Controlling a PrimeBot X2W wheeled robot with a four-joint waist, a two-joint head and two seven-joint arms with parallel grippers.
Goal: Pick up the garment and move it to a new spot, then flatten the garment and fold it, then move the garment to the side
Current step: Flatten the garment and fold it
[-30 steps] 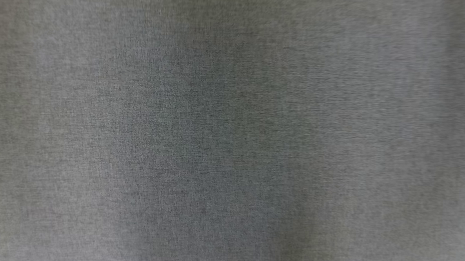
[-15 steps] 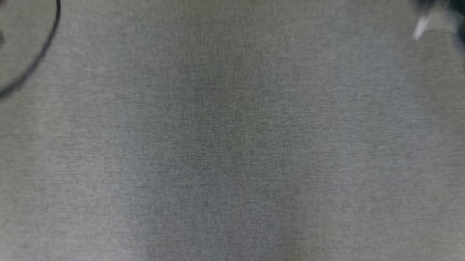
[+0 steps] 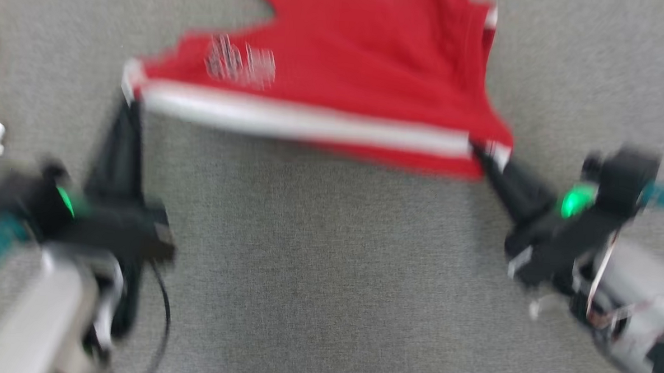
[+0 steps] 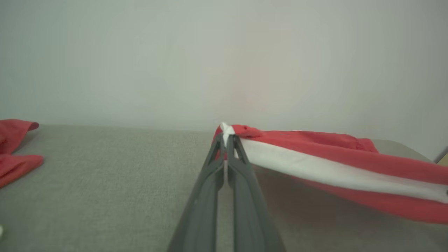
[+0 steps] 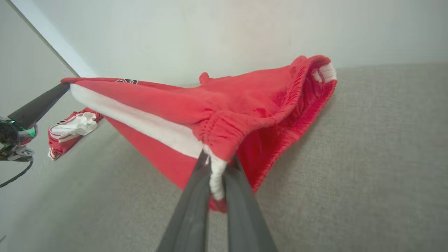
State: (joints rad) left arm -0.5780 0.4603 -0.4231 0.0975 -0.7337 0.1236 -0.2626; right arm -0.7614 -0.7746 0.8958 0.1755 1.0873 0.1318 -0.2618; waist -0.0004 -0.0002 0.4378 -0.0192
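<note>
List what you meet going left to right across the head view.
left gripper, dark fingers shut on a corner → red fabric garment with a white stripe, stretched between → right gripper, shut on the other corner.

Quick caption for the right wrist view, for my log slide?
Right gripper pinches the waistband of the red garment, its white stripe stretched toward the left gripper.

Grey woven surface [image 3: 317,275] spans the work area. A plain pale wall [image 4: 224,56] rises at 12 o'clock.
</note>
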